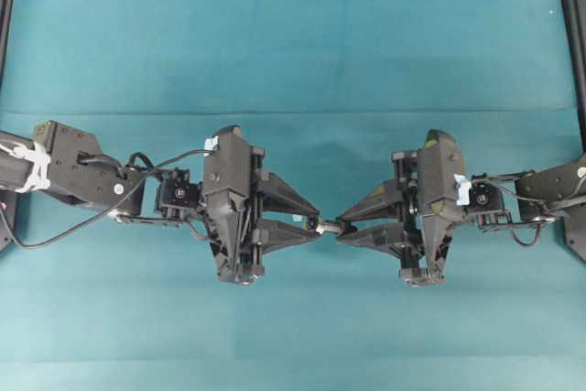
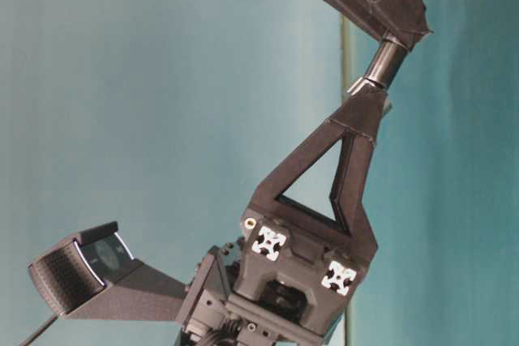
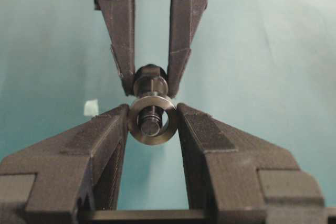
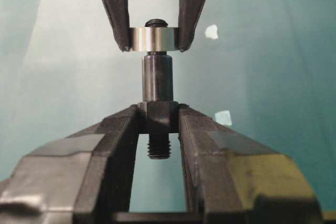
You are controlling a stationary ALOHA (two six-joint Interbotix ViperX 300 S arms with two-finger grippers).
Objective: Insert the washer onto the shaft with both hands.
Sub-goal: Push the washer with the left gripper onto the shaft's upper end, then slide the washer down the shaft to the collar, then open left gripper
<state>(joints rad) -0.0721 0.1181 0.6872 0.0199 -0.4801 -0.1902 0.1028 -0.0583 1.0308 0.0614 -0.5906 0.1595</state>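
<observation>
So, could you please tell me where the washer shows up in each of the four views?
Overhead exterior: the washer sits at centre, at the left gripper's fingertips.
Table-level exterior: a thin silvery band near the top right, just above the lower fingertips.
Left wrist: centre, facing the camera, between the near fingers.
Right wrist: upper centre, edge-on, between the far fingers.
Shared landmark: the shaft, its tip through the washer.

Place: robot lab bench, a staged test rig.
Surface: plain teal cloth over the whole table, creased in straight folds.
Frame: black rails at both side edges.
Arms: two black arms with lattice-framed grippers, loose cables and white tape.
Camera: webcam mounted on the near gripper body.
Backdrop: the same bare teal all round.
</observation>
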